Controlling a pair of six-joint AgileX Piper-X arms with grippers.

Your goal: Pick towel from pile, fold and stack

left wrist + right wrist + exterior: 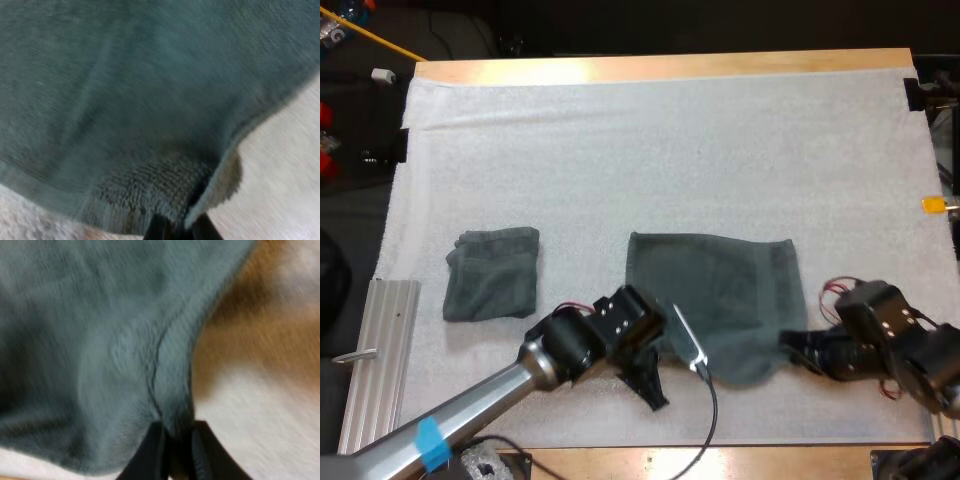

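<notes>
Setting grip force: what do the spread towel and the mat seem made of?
The spread towel looks like terry cloth, matte grey-green: looped pile shows at its turned-up edge in the left wrist view. The white mat is probably soft foam or fabric, matte, finely pebbled.

We're at a robotics lab bench, folks: a wooden surface [660, 66] covered by a white mat [670, 150], a left arm [470, 400] and a right arm [920, 360] reaching in, and an aluminium rail [380, 350] at the mat's left side.
</notes>
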